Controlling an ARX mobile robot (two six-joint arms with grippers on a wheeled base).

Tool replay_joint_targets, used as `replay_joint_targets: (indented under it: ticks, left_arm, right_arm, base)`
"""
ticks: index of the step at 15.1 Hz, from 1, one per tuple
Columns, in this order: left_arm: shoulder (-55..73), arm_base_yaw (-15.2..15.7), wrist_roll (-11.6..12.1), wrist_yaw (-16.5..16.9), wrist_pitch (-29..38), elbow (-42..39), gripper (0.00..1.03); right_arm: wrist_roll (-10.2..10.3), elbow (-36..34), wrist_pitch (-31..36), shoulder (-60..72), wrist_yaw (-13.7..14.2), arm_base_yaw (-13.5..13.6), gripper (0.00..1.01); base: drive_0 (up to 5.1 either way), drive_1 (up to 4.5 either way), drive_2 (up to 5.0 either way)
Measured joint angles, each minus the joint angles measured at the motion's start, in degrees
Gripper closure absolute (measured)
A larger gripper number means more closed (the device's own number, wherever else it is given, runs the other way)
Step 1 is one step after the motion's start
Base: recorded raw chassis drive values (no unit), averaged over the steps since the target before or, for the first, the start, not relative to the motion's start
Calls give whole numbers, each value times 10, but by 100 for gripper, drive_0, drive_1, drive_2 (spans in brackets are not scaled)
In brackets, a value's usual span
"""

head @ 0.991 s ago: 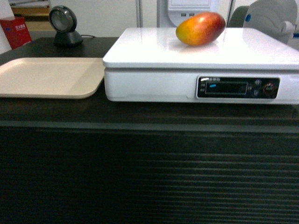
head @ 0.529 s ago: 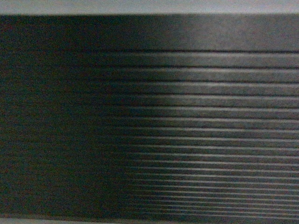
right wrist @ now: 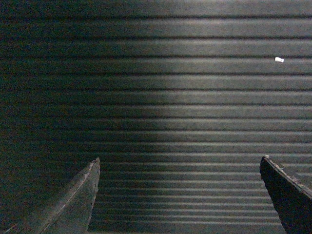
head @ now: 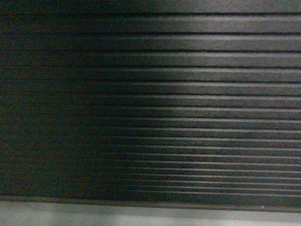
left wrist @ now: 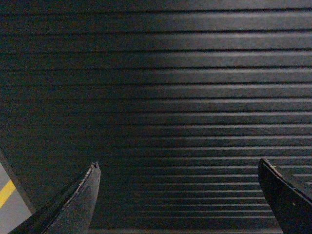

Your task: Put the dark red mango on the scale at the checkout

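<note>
The checkout's dark ribbed front panel (head: 150, 108) fills the head view, with its grey plinth (head: 141, 215) along the bottom edge. The same ribbed panel (left wrist: 161, 97) fills the left wrist view and, as panel (right wrist: 156, 97), the right wrist view. My left gripper (left wrist: 179, 168) is open, its two dark fingers wide apart with nothing between them, pointing at the panel. My right gripper (right wrist: 179, 163) is open and empty too, facing the ribs. The dark red mango and the scale are out of view.
A strip of grey floor with a yellow line (left wrist: 7, 192) shows at the lower left of the left wrist view. A small white speck (right wrist: 279, 59) sits on the panel in the right wrist view.
The head view has dropped from the counter top, where the mango lay on the scale, down the ribbed front panel; the plinth has now come into view at the bottom.
</note>
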Motion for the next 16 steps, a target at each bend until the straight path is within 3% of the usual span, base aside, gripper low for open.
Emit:
replay_joint_targets:
  ticks: [16]
  left_arm:
    - [0,0,0,0,1,0,5]
  right_arm:
    - [0,0,2,0,0,0,3]
  base:
    - [0,0,0]
